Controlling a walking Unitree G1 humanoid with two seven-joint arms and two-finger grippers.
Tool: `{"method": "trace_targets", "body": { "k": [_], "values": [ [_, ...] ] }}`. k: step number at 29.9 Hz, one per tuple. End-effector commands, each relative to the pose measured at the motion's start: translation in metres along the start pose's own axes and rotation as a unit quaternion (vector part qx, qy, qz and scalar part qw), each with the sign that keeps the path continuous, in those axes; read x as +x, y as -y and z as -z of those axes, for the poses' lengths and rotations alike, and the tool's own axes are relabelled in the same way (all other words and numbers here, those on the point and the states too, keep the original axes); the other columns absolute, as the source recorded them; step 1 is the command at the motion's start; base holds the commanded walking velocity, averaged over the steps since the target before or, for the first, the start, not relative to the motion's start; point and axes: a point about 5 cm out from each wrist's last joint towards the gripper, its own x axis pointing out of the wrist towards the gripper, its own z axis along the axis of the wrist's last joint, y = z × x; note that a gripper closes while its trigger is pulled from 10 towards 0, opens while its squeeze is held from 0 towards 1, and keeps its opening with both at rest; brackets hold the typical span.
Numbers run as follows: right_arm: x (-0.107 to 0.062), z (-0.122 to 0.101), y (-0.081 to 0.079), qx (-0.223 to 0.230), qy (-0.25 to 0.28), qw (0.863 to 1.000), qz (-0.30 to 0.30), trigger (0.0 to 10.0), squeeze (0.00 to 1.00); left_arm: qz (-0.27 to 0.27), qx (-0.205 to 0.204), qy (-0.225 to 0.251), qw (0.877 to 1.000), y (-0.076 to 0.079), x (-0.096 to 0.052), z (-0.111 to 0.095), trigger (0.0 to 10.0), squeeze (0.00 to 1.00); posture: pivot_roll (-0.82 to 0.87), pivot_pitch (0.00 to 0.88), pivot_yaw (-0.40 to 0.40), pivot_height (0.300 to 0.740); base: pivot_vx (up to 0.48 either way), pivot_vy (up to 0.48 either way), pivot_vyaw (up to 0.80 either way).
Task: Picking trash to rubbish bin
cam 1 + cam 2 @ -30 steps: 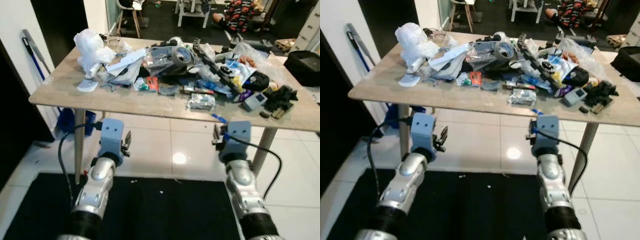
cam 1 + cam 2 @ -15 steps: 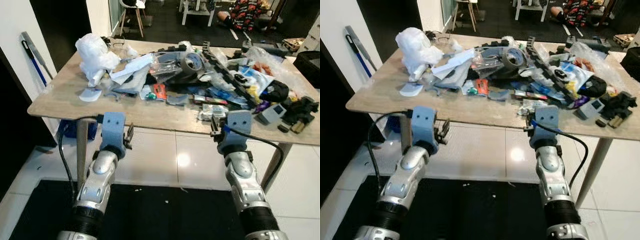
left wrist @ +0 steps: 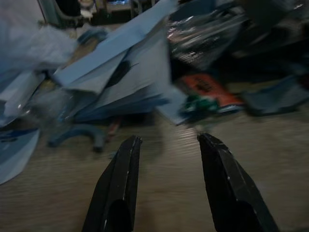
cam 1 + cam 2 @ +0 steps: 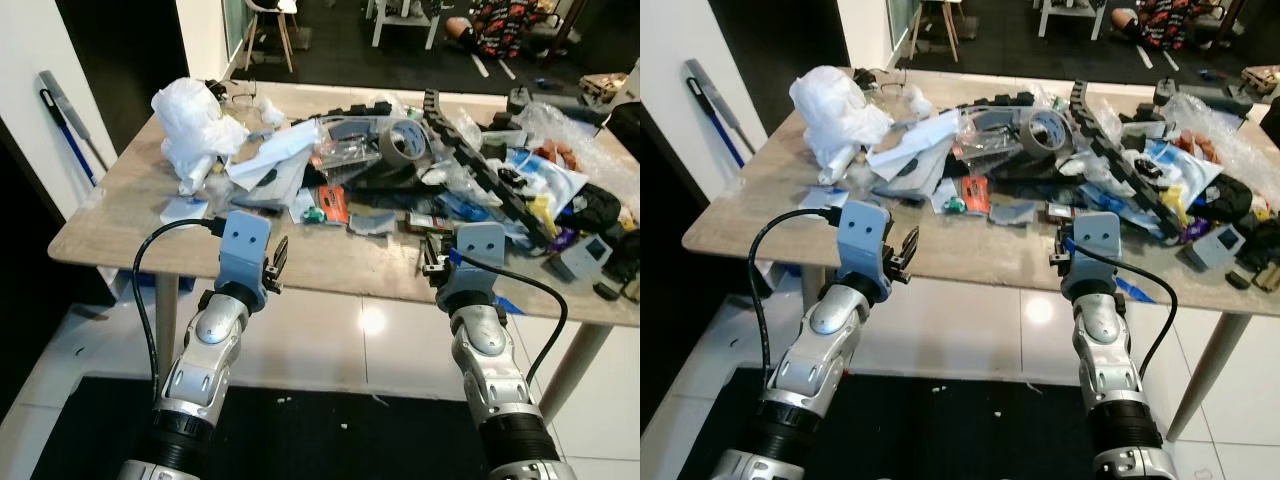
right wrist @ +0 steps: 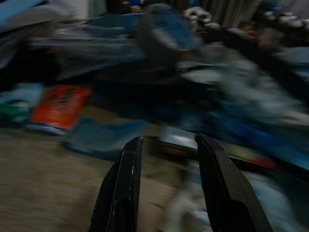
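A wooden table [image 4: 120,215] carries a heap of trash: a crumpled white plastic bag [image 4: 195,125], pale blue paper sheets [image 4: 272,160], an orange packet [image 4: 332,200], a roll of grey tape [image 4: 407,138] and a black cable chain [image 4: 480,160]. My left gripper [image 4: 275,262] is open at the table's front edge, just above the bare wood, pointing at the blue sheets [image 3: 120,67] and the orange packet [image 3: 207,89]. My right gripper [image 4: 432,262] is open too, at the front edge below the tape, facing a blurred blue wrapper [image 5: 104,137]. Both hold nothing.
A blue-handled broom [image 4: 65,120] leans on the wall at the left. A black mat [image 4: 330,440] lies on the white tiles under my arms. A grey device [image 4: 585,255] sits near the table's right end. A person [image 4: 505,20] is on the floor far behind.
The view has closed in on the table. Both arms have moved forward to the table's front edge, and both grippers stay open.
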Motion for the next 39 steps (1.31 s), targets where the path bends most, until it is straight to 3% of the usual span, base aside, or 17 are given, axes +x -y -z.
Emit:
{"method": "trace_targets", "body": {
  "k": [1, 11, 17, 21, 39],
  "values": [
    [-0.002, 0.005, 0.004, 0.003, -0.013, 1.0, 0.006, 10.0, 0.0, 0.008, 0.004, -0.01, 1.0, 0.004, -0.003, 0.004, 10.0, 0.0, -0.05, 0.131, -0.016, 0.74, 0.386, 0.0, 0.0],
    [-0.002, 0.007, -0.001, 0.009, -0.023, 1.0, -0.007, 10.0, 0.0, 0.012, 0.005, -0.009, 1.0, 0.004, -0.003, 0.004, 10.0, 0.0, -0.05, 0.132, -0.018, 0.74, 0.386, 0.0, 0.0],
    [-0.008, 0.012, -0.014, 0.026, -0.039, 0.998, -0.043, 10.0, 0.0, 0.049, -0.021, 0.03, 0.998, 0.006, -0.01, -0.004, 10.0, 0.0, -0.05, 0.134, -0.019, 0.74, 0.0, 0.0, 0.0],
    [-0.01, 0.016, -0.019, 0.035, -0.052, 0.996, -0.058, 10.0, 0.0, 0.073, -0.015, 0.05, 0.996, 0.004, -0.014, -0.01, 10.0, 0.0, -0.04, 0.139, -0.019, 0.74, 0.0, 0.0, 0.0],
    [-0.013, 0.014, -0.019, 0.029, -0.048, 0.997, -0.057, 10.0, 0.0, 0.107, -0.01, 0.052, 0.993, 0.009, -0.019, -0.01, 10.0, 0.0, -0.04, 0.122, -0.013, 0.74, 0.0, 0.0, 0.0]
  ]
}}
